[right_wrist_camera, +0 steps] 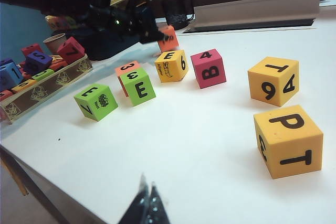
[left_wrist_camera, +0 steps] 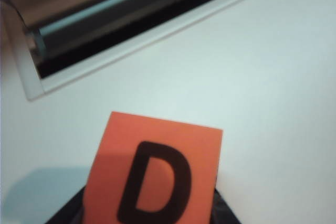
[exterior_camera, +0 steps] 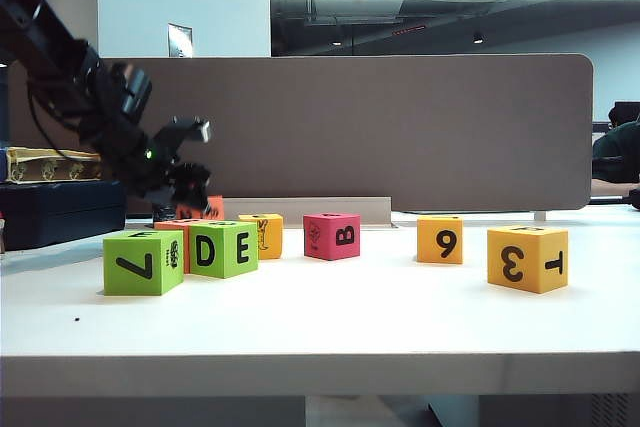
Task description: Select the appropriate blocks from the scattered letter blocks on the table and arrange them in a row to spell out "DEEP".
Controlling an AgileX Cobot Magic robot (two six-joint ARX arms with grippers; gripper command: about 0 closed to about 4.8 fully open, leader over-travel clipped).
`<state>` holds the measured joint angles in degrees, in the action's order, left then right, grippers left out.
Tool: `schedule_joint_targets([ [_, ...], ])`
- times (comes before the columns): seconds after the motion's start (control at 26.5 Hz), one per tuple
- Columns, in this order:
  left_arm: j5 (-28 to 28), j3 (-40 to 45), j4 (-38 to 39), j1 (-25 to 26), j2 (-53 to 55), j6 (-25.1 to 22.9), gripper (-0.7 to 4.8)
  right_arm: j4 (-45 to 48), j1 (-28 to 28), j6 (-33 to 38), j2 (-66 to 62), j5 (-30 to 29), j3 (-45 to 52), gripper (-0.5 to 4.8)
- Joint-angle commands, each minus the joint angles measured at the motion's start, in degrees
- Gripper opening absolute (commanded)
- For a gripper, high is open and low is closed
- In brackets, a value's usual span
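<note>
Blocks sit scattered on the white tabletop (exterior_camera: 330, 317) in the outside view. A green 7 block (exterior_camera: 143, 262) and a green D and E block (exterior_camera: 222, 248) stand at the front left, a pink B block (exterior_camera: 332, 236) in the middle, and a yellow 3 and T block (exterior_camera: 527, 258) on the right. Behind the green ones, the left pincer (exterior_camera: 190, 202) reaches down from its bent black arm to an orange block (exterior_camera: 200, 209) near the back of the tabletop. This looks like the step of getting the D, the first letter.

The left wrist view shows that orange block (left_wrist_camera: 155, 169) close up, with a big black D on top. The left pincer (left_wrist_camera: 147, 213) has dark fingers (left_wrist_camera: 223, 209) right against its two sides, so it seems to have closed on the block and to hold it, about half shut. The next move is likely to carry it to the front to start the row.

The right wrist view looks over the tabletop from the right side. The right pincer (right_wrist_camera: 147, 208) is pressed shut, holds nothing, and hangs away from the blocks. A yellow P and T block (right_wrist_camera: 288, 141) lies nearest to it.
</note>
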<state>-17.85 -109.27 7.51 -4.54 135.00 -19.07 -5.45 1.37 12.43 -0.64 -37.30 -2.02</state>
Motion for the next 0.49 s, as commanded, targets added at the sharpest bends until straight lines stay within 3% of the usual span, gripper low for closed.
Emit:
schedule_joint_targets([
  [0.04,-0.4,-0.4,-1.1,-0.5,-3.1,3.4,2.38,0.6,0.0,0.0,0.7,-0.3,-0.3,-0.05],
  [0.26,-0.2,-0.4,5.8,-1.3,-10.2,14.2,2.37,1.0,0.0,0.0,0.7,-0.3,-0.3,-0.05],
  [0.49,0.2,-0.4,18.8,-2.7,-17.1,19.2,2.34,1.0,0.0,0.0,0.7,-0.3,-0.3,-0.05],
])
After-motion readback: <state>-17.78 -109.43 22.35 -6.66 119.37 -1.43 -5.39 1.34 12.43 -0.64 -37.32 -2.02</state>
